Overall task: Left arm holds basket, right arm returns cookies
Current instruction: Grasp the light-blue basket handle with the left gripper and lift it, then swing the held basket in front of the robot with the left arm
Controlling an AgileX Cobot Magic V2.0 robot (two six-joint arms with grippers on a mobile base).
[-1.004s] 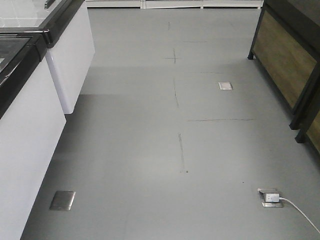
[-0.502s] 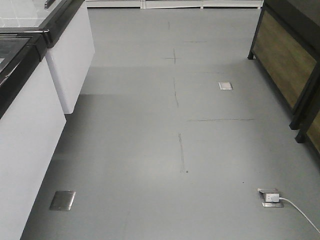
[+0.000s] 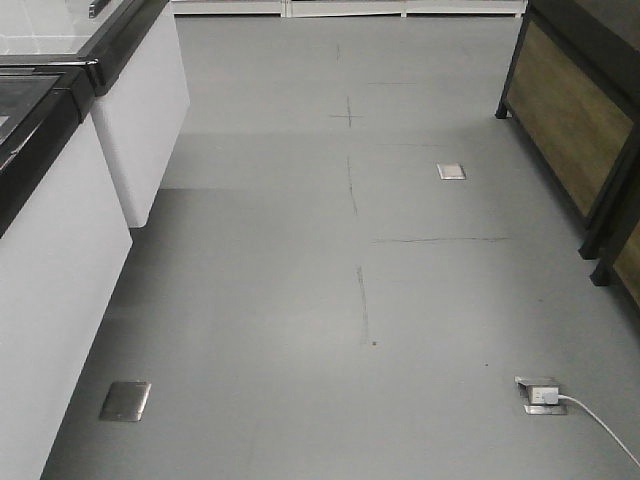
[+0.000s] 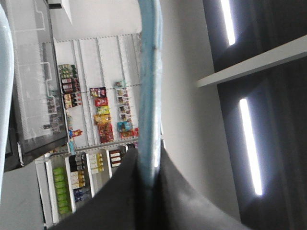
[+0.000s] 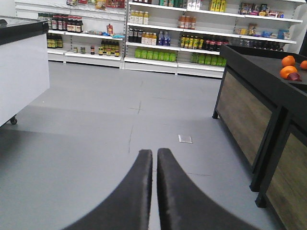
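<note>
In the left wrist view my left gripper [image 4: 149,158] is shut on a flat pale blue hoop handle of the basket [image 4: 150,72], which runs up between the two black fingers. Another pale blue curved part of the basket [image 4: 4,72] shows at the left edge; the rest of it is out of view. My right gripper [image 5: 154,152] is shut with nothing between its fingers, hanging over the grey floor. The cookies are not in view. Neither arm appears in the front view.
White freezer cabinets [image 3: 60,250] with black tops line the left of the aisle. A black stand with wooden panels [image 3: 575,110] stands at the right, with oranges [image 5: 288,67] on top. Stocked shelves [image 5: 158,33] fill the far wall. A floor socket with a white cable [image 3: 540,395] lies front right.
</note>
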